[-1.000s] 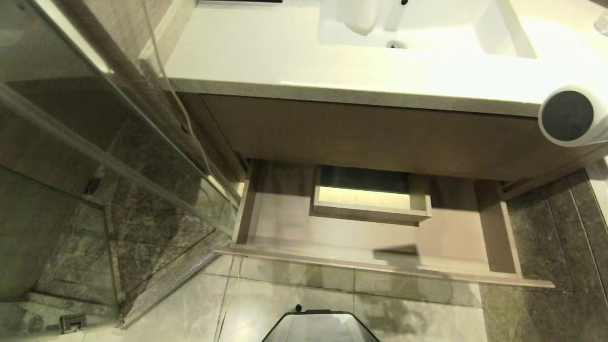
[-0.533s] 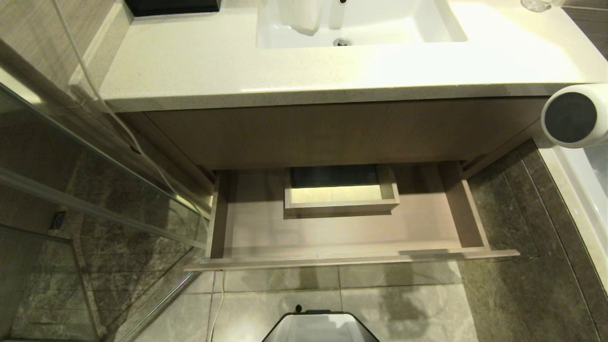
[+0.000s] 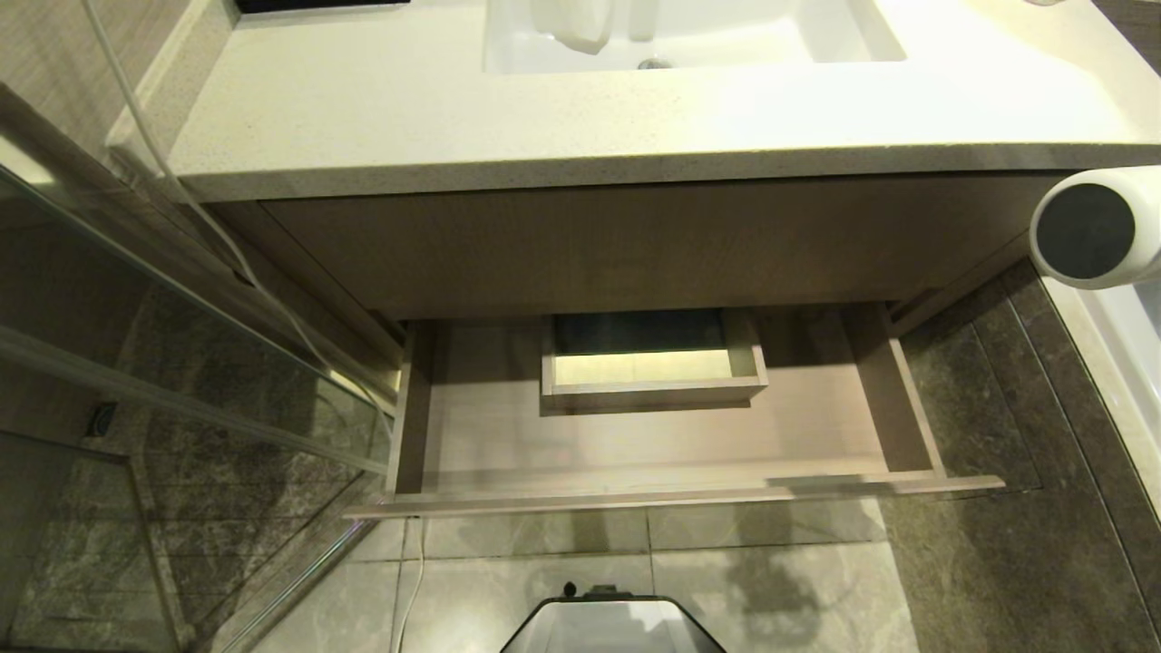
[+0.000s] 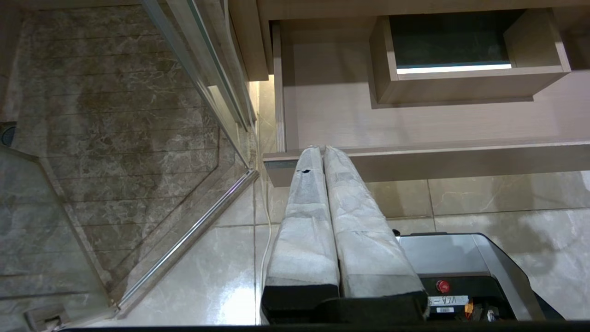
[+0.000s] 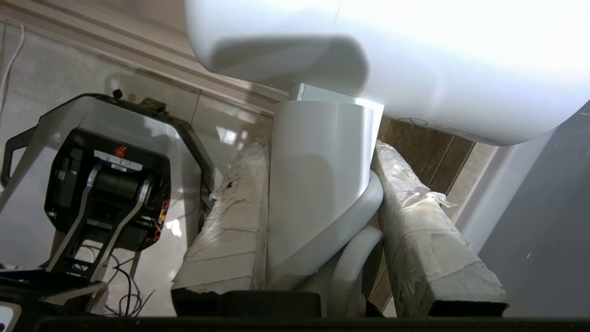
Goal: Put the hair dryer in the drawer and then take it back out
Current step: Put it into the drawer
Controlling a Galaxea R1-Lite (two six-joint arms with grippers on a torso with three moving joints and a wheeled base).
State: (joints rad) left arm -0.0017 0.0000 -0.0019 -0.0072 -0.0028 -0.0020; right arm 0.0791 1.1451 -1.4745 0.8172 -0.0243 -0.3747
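Hair dryer (image 3: 1093,227) held high at right, off the counter (image 3: 544,136) edge, right gripper (image 5: 318,152) fingers (image 5: 230,221) clamped on its handle. Drawer (image 3: 635,499) open, empty. Carry leftward and lower, clearing the front rail; set down ahead of boxed cutout (image 3: 653,392). Left gripper (image 4: 322,150) parked, fingers together.

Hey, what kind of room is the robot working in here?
Most likely a bathroom: a white sink set in a pale countertop, a wood vanity with its drawer pulled open, a glass shower screen, and a hair dryer.
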